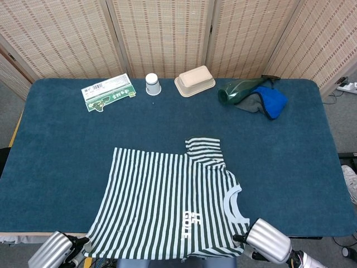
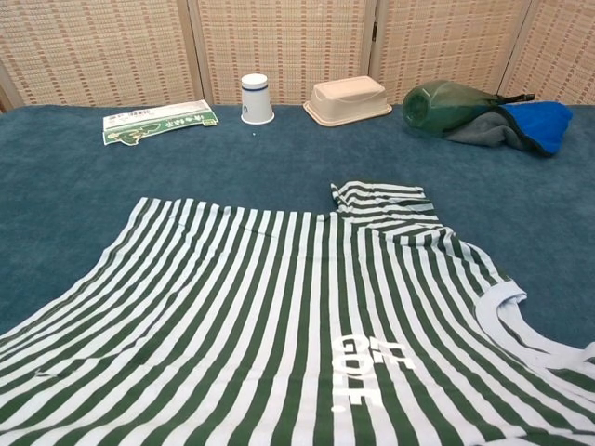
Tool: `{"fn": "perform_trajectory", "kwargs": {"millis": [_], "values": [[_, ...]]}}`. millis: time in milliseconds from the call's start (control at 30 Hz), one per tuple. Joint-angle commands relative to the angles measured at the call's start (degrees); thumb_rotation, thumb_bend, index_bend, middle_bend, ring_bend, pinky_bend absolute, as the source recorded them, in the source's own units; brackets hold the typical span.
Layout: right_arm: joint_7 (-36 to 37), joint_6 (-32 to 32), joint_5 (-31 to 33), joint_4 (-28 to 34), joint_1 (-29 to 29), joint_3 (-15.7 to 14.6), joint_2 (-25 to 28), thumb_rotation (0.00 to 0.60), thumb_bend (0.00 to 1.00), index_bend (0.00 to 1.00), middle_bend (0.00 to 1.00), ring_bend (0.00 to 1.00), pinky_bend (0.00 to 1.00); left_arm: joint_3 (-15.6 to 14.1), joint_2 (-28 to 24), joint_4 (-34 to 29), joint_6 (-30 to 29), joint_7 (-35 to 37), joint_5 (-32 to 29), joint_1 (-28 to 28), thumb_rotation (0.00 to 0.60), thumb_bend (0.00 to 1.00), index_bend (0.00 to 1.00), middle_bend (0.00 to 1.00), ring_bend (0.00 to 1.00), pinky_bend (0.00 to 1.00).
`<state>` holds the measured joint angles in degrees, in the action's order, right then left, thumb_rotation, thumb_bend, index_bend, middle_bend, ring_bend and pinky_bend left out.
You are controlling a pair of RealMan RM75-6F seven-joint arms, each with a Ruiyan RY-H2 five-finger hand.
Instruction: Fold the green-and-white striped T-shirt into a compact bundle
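At frame bottom, the left hand meets the T-shirt hem, the right hand the shoulder by the collar (fingers hidden, grasp unclear).

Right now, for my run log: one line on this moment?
T-shirt: flat, overhanging near edge | left hand: at hem | right hand: at collar side

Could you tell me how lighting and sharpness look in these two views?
Head view: even, soft light, T-shirt stripes crisp, glare on the right hand casing. Chest view: also sharp, no blur; faint shadows beside the paper cup, near hem cropped by the frame.
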<state>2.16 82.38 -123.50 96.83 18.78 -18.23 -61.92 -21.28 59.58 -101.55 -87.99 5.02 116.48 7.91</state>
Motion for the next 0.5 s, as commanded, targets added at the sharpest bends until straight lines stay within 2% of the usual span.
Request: {"fn": "perform_trajectory", "kwargs": {"millis": [33, 100, 267, 500], "values": [[0.1, 0.1, -0.1, -0.2, -0.1, 0.1, -0.1, 0.6, 0.55, 0.68, 0.94, 1.0, 1.0, -0.2, -0.2, 0.0, -0.1, 0.0, 0.3, -0.3, 0.6, 0.51, 0.57, 0.93, 0.84, 0.99], [0.2, 0.0, 0.1, -0.3, -0.2, 0.3, -0.2, 0.6, 0.55, 0.68, 0.94, 1.0, 1.0, 0.1, -0.2, 0.0, 0.5, 0.1, -0.1, -0.2, 0.6, 0.51, 0.57, 0.93, 0.84, 0.99], [0.2, -1.2, 3.1, 0.1, -0.5, 1.7, -1.1, 0.6, 0.55, 0.68, 0.94, 1.0, 1.0, 3.7, 0.7, 0.2, 5.3, 0.8, -4.7, 2.6, 0.6, 0.51, 0.57, 0.93, 0.84, 0.99], [-1.6, -3.9, 9.4, 1.5, -0.7, 5.3, -2.6, 0.6, 0.55, 0.68, 0.94, 1.0, 1.0, 10.0, 2.2, 0.3, 13.4, 0.2, -11.5, 8.2, 0.6, 0.51, 0.57, 0.93, 0.84, 0.99]]}}
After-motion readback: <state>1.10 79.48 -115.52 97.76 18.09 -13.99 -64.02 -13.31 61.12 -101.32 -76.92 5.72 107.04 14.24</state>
